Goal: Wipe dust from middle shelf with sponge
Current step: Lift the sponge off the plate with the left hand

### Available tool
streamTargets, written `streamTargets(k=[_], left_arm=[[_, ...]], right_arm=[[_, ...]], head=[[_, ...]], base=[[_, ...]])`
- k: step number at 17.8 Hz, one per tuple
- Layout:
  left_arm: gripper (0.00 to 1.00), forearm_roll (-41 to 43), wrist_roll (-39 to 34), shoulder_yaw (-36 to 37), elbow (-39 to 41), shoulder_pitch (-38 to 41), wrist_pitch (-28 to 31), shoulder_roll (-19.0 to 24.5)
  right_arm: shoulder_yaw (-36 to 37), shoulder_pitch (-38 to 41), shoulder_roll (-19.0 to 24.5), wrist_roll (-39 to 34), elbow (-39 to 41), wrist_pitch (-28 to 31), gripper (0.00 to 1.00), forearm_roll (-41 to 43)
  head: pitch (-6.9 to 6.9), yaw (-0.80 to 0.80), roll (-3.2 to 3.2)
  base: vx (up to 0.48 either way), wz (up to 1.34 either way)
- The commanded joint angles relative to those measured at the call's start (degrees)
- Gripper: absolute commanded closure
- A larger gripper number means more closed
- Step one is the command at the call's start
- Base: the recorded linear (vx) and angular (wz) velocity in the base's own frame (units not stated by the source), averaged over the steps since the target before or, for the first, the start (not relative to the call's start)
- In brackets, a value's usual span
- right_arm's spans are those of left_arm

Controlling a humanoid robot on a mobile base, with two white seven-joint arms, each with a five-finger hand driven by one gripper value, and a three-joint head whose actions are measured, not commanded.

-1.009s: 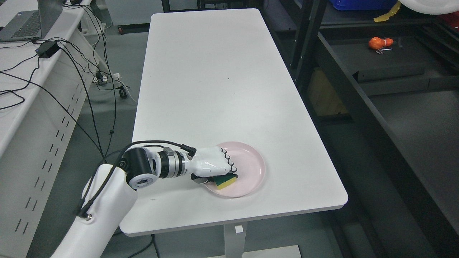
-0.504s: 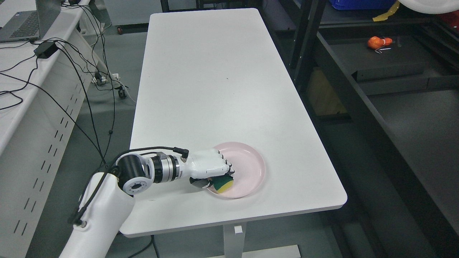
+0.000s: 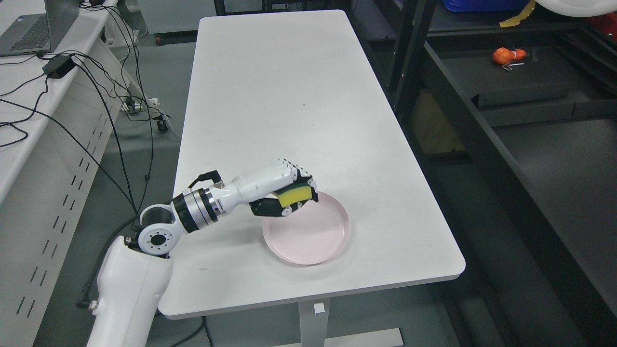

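Observation:
My left hand (image 3: 291,193) is shut on a yellow sponge (image 3: 295,194) with a green scouring side, holding it in the air above the far left rim of the pink plate (image 3: 308,236). The plate lies empty on the near end of the white table (image 3: 289,96). The left arm rises from the lower left. To the right stands a dark shelf unit (image 3: 520,144) with a broad flat shelf surface. No right arm shows.
A black upright post (image 3: 409,53) of the shelf unit stands close to the table's right edge. An orange object (image 3: 505,56) lies on a far shelf board. A desk with a laptop (image 3: 29,29) and hanging cables is at the left.
The left hand closed on the sponge in the plate and lifted it up. The plate now lies bare and has slid slightly left. The camera shifted a little.

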State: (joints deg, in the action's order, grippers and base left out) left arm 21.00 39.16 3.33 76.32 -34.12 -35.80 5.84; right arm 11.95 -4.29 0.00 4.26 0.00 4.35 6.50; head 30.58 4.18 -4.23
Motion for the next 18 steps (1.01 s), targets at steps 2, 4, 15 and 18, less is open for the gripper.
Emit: streamTargets(k=[2, 4, 15, 18], left_arm=[[1.00, -19.8, -23.3, -18.3, 1.8, -1.4, 18.5, -4.8], [1.00, -19.8, -40.7, -17.4, 1.9, 0.5, 20.0, -4.8], [1.00, -20.0, -42.0, -12.0, 19.3, 32.0, 10.6, -4.8], [1.00, -20.7, -41.2, -12.0, 20.2, 36.7, 9.2, -4.8]], right_arm=[[0.0, 0.0, -1.0, 0.0, 1.0, 0.0, 0.00, 0.0], [0.0, 0.0, -1.0, 0.0, 1.0, 0.0, 0.00, 0.0], [0.0, 0.0, -1.0, 0.0, 1.0, 0.0, 0.00, 0.0], [0.0, 0.0, -1.0, 0.0, 1.0, 0.0, 0.00, 0.0]], head=[[0.00, 0.00, 0.00], [0.00, 0.00, 0.00], [0.00, 0.00, 0.00], [0.00, 0.00, 0.00]], base=[[0.000, 0.00], [0.000, 0.00], [-0.077, -0.09], [-0.193, -0.34]])
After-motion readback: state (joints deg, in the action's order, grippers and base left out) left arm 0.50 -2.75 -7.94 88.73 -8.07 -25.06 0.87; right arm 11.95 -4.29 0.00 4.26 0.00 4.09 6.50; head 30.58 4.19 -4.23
